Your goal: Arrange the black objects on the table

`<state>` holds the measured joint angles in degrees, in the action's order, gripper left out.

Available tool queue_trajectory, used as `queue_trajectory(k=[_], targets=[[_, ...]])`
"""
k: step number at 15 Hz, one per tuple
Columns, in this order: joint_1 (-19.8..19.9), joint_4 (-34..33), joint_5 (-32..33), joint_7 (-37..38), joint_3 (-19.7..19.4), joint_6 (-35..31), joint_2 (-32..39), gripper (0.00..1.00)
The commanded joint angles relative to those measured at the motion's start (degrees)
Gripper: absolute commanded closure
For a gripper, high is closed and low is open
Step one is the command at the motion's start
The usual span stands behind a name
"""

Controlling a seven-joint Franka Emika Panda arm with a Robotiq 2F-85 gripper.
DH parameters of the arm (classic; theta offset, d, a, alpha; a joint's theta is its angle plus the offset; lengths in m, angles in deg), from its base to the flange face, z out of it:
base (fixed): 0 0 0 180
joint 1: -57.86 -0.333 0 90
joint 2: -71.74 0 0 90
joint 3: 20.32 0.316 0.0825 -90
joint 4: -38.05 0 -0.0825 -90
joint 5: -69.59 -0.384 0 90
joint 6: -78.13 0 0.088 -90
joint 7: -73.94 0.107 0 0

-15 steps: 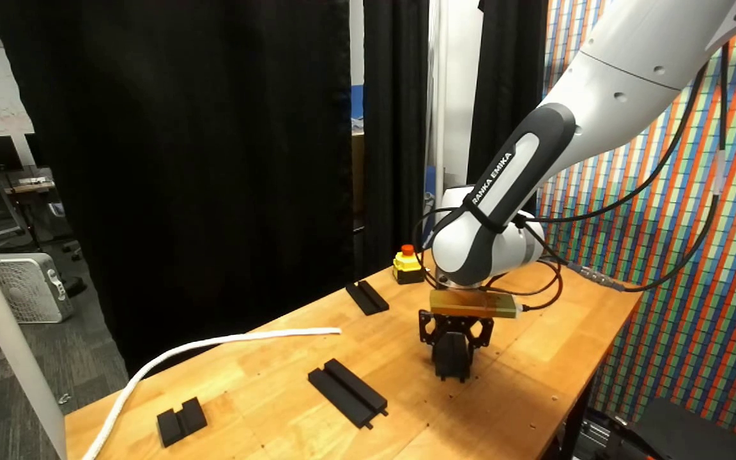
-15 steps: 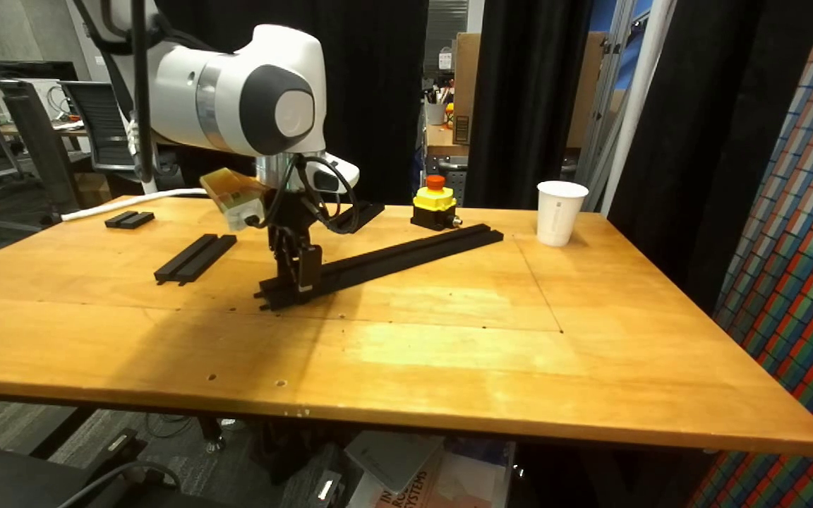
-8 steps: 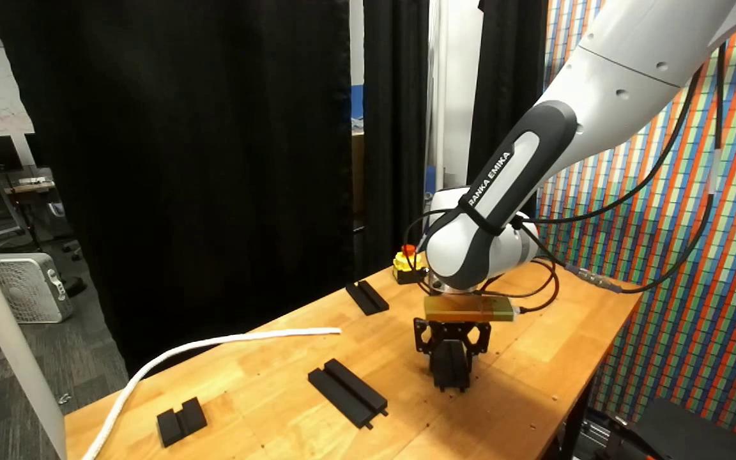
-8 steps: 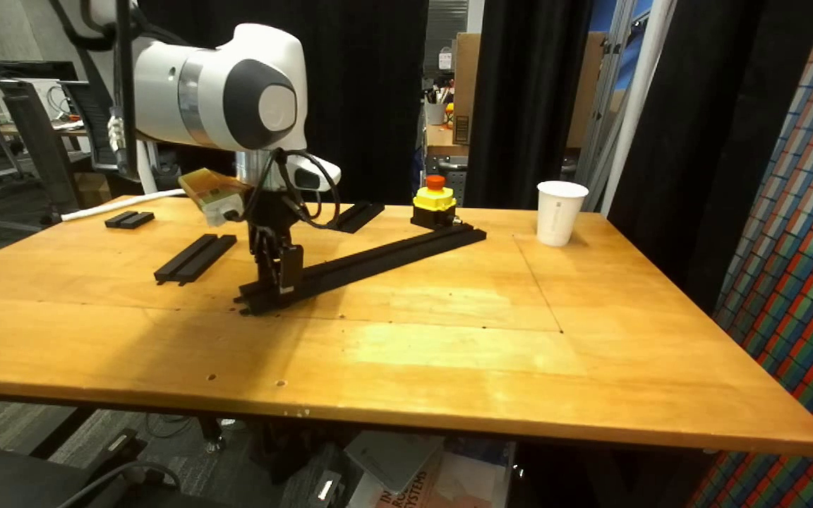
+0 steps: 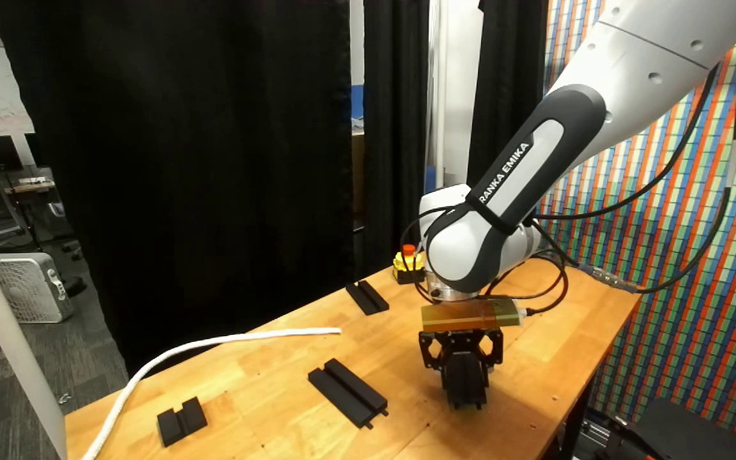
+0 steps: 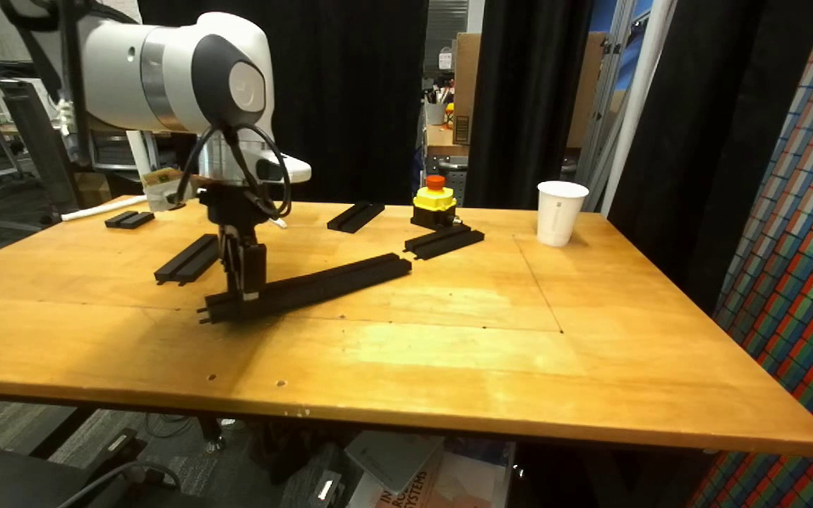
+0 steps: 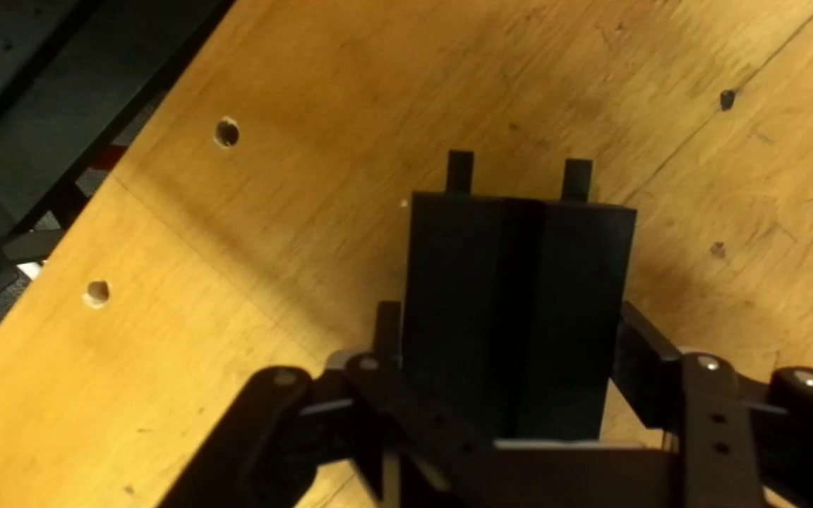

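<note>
1. Two fingers [image 6: 257,269] grip the long black bar [image 6: 336,280] close to its pronged end; whether it touches the counter [image 6: 449,374] is unclear.
2. Ten o'clock from the fingers, in an exterior view: the grooved black bar [image 6: 188,261].
3. Nearly three o'clock: a short black piece [image 6: 443,242], then a white cup [image 6: 560,215].
4. Two o'clock: a flat black slab [image 6: 356,217], then the yellow-and-red button [image 6: 435,201].
5. Ten o'clock, farther: a small black block [image 6: 129,220], then the white hose [image 6: 103,209].

- In an exterior view, the bench [image 6: 491,381] is free to the lower right of the fingers [image 6: 256,271].
- Left of them, a grooved bar [image 6: 184,261] obstructs.
- Upper right, a short black piece [image 6: 449,243] and a cup [image 6: 560,215] obstruct.
</note>
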<state>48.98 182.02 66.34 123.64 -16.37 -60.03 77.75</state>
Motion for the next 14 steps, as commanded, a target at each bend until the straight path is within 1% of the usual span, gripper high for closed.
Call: queue_trajectory(k=[1,4,6,7,8,9,10,14], targets=[[0.78,2.65,-1.48,1.03,0.12,-2.76,-3.83,0.53],[1.07,5.05,-1.23,0.33,0.33,-8.62,-5.55,0.53],[1.30,5.71,-1.00,0.52,0.28,-12.72,-4.93,0.53],[1.66,5.65,-1.60,0.19,0.06,-14.56,-3.95,0.53],[1.94,6.19,-3.70,-2.07,0.21,-16.71,-3.66,0.53],[1.97,6.70,-3.81,-1.82,0.20,-18.19,-3.79,0.53],[1.93,7.22,-3.38,-1.44,0.16,-19.02,-4.34,0.53],[1.43,7.09,-0.07,0.42,0.45,-15.38,-7.16,0.53]])
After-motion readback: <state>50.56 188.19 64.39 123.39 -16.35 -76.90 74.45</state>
